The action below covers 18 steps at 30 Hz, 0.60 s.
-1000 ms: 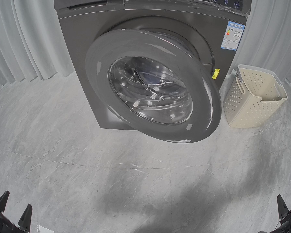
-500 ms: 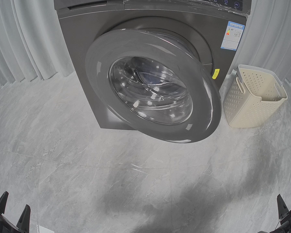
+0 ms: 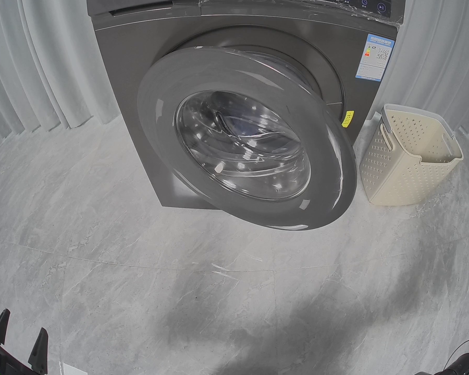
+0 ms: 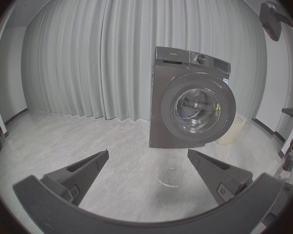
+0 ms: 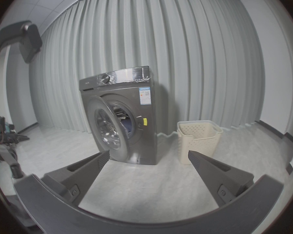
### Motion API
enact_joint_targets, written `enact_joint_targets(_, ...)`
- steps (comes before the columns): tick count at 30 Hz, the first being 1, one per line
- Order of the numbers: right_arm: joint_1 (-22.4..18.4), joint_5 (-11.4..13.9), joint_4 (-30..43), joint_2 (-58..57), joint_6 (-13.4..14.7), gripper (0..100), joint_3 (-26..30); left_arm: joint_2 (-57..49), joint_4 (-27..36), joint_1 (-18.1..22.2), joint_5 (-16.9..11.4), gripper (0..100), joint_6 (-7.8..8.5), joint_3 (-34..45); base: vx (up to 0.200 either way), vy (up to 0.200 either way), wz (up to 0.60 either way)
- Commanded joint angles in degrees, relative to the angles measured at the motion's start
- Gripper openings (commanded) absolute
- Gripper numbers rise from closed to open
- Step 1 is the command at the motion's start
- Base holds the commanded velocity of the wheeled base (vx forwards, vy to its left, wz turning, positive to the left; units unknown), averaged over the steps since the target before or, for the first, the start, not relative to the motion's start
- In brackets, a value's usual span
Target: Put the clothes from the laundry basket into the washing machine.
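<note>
Check both end effectors first. The left gripper has its fingers spread wide with nothing between them, and the right gripper is the same, spread and empty. Both hang low over the grey floor, well apart from the washing machine and the laundry basket. In the head view you face the outer side of the door, whose round glass covers most of the opening. In the right wrist view you see the door from the side. It is hinged on the robot's left and swung partway out toward the robot. The gap at its free edge exposes the drum opening, with a dark blue item inside. The left wrist view sets the machine against a pleated curtain, with the basket partly hidden behind the door's free edge. The basket stands upright on the floor just beside the machine's right side, with its mouth pointing up. Its longer axis appears to run parallel to the machine's front, with a handle cut-out at each end.
</note>
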Motion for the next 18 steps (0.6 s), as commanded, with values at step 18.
enact_joint_targets(18,23.4,11.6,-28.7,59.0,26.5,100,-5.0,-0.6,1.7,-0.2,-1.7,100,3.65,0.9,0.0,0.0,0.0)
